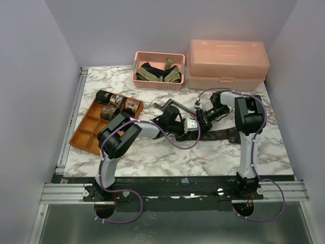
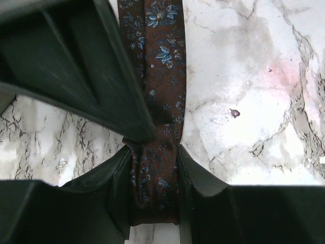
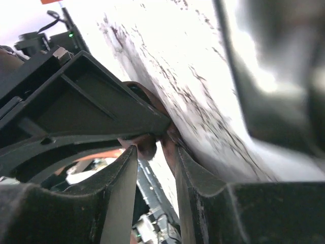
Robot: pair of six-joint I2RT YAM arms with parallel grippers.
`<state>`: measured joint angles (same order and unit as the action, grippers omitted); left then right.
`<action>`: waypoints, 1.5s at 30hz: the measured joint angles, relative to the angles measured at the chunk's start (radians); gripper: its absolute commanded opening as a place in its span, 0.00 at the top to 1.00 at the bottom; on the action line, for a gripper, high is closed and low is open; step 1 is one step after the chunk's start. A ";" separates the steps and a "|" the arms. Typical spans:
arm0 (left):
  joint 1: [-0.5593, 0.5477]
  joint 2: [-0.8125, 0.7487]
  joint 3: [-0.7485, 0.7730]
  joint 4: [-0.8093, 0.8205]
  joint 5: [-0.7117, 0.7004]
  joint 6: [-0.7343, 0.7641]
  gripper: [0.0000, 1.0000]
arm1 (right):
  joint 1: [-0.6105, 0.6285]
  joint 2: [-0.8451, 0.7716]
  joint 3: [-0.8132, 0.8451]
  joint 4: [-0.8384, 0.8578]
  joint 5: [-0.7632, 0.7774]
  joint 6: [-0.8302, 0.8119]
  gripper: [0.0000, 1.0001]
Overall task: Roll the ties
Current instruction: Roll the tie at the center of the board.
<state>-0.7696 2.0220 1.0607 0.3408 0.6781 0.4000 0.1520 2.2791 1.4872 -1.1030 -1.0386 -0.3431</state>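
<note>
A dark brown tie [image 2: 161, 61] with small blue flowers lies as a flat strip on the marble table [image 1: 152, 152]. My left gripper [image 2: 153, 152] is shut on a bunched part of it, with fabric filling the gap between the jaws. In the top view the left gripper [image 1: 177, 125] and right gripper [image 1: 199, 118] meet at the strip's left end, and the rest of the tie [image 1: 219, 134] runs off to the right. My right gripper [image 3: 155, 149] stands open, a lit gap between its jaws. A brown fold of tie [image 3: 148, 145] sits at its fingertips.
A grey crank-shaped bar [image 1: 175, 104] lies just behind the grippers. An orange divided tray [image 1: 86, 133] at the left holds rolled ties [image 1: 118, 104]. At the back stand a pink basket [image 1: 158, 85] with loose ties and a closed pink box [image 1: 228, 63].
</note>
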 measured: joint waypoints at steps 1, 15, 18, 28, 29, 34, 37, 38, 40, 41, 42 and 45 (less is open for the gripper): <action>0.000 -0.001 0.002 -0.010 -0.004 0.005 0.84 | -0.010 -0.004 0.018 -0.015 0.019 -0.014 0.60; 0.003 -0.002 0.045 -0.120 -0.013 0.037 0.88 | -0.189 -0.351 -0.093 -0.133 0.470 -0.182 0.71; 0.004 -0.003 0.045 -0.125 -0.013 0.042 0.88 | -0.238 -0.328 -0.105 -0.097 0.578 -0.177 0.71; 0.005 -0.005 0.062 -0.168 -0.019 0.056 0.90 | -0.523 -0.148 0.270 -0.059 0.870 -0.230 0.67; 0.005 -0.005 0.064 -0.173 -0.020 0.057 0.90 | -0.537 -0.140 0.319 -0.050 0.898 -0.248 0.66; 0.005 -0.005 0.072 -0.189 -0.023 0.060 0.90 | -0.575 -0.135 0.431 -0.063 0.958 -0.332 0.60; 0.005 -0.005 0.072 -0.190 -0.024 0.060 0.88 | -0.558 -0.135 0.431 -0.109 0.930 -0.348 0.55; 0.005 -0.005 0.072 -0.190 -0.024 0.060 0.88 | -0.555 -0.138 0.421 -0.124 0.906 -0.351 0.53; 0.005 -0.005 0.072 -0.190 -0.024 0.060 0.87 | -0.521 -0.146 0.391 -0.150 0.843 -0.349 0.48; 0.005 -0.005 0.072 -0.190 -0.024 0.060 0.87 | -0.505 -0.155 0.369 -0.164 0.806 -0.346 0.45; 0.005 -0.005 0.072 -0.190 -0.024 0.060 0.87 | -0.484 -0.165 0.345 -0.180 0.762 -0.341 0.44; 0.005 -0.005 0.072 -0.190 -0.024 0.060 0.86 | -0.403 -0.198 0.270 -0.212 0.611 -0.308 0.42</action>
<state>-0.7643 2.0174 1.1324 0.1505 0.6544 0.4599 -0.2512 2.0815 1.7573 -1.3155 -0.4278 -0.6510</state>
